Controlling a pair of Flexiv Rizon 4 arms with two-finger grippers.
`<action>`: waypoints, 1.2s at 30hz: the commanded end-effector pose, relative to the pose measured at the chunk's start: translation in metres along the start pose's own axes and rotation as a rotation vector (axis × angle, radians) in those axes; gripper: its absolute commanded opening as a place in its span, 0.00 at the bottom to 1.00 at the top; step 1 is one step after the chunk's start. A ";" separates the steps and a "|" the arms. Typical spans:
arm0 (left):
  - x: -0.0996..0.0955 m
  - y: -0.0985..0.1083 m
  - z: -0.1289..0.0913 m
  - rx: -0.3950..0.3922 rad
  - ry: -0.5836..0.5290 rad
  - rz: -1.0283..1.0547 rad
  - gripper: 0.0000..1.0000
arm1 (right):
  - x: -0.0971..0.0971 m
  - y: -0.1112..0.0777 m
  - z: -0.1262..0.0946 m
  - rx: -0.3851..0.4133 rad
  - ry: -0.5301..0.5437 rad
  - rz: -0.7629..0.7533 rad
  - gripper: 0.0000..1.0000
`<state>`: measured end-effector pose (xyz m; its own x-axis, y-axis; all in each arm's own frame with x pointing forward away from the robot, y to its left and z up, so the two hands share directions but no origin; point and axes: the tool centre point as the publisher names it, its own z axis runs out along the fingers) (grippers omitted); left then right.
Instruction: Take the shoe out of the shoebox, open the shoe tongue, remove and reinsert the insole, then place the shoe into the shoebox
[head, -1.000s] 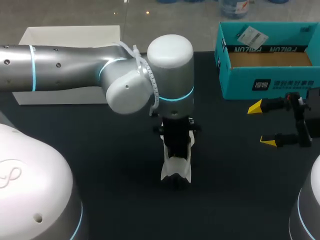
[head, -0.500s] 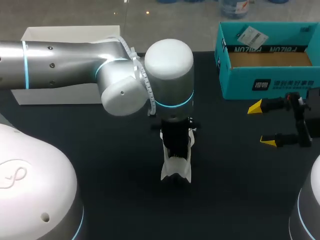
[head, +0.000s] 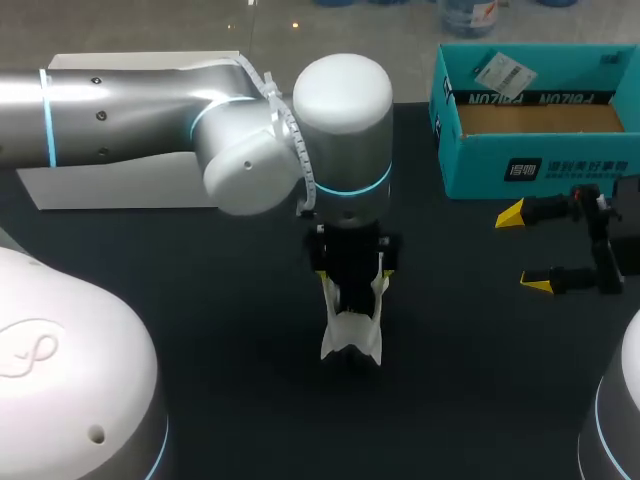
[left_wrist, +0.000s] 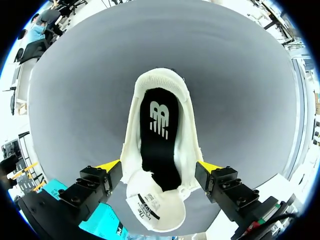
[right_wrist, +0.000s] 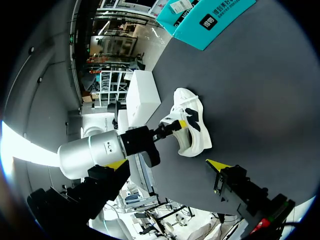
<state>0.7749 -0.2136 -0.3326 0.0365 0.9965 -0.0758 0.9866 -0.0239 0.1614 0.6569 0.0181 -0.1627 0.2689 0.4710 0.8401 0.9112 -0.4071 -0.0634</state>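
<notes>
Out of its box and set down for insole work: the white low-cut shoe.

Stands sole-down on the dark table, well apart from the open teal cardboard shoebox, probably for working room. Straddled at the collar by the left gripper, spread wide with tips just beside both sides and contact unclear. That gripper is opening and rising off the shoe, with the white tongue folded out and the black insole bared. Nothing in the right gripper, parked near the box, spread too, seemingly kept clear.
</notes>
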 end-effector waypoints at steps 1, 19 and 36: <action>0.004 0.007 -0.008 -0.011 0.004 -0.003 1.00 | -0.002 -0.009 -0.005 -0.014 0.000 0.002 1.00; 0.000 0.078 -0.038 -0.116 0.028 -0.062 0.07 | -0.002 -0.009 -0.005 -0.014 0.000 0.002 1.00; -0.006 0.072 -0.005 0.055 0.089 -0.019 0.00 | -0.002 -0.009 -0.005 -0.014 0.000 0.002 1.00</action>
<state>0.8427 -0.2123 -0.3105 -0.0033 1.0000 -0.0081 0.9904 0.0044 0.1379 0.6569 0.0181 -0.1627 0.2689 0.4710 0.8402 0.9112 -0.4071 -0.0634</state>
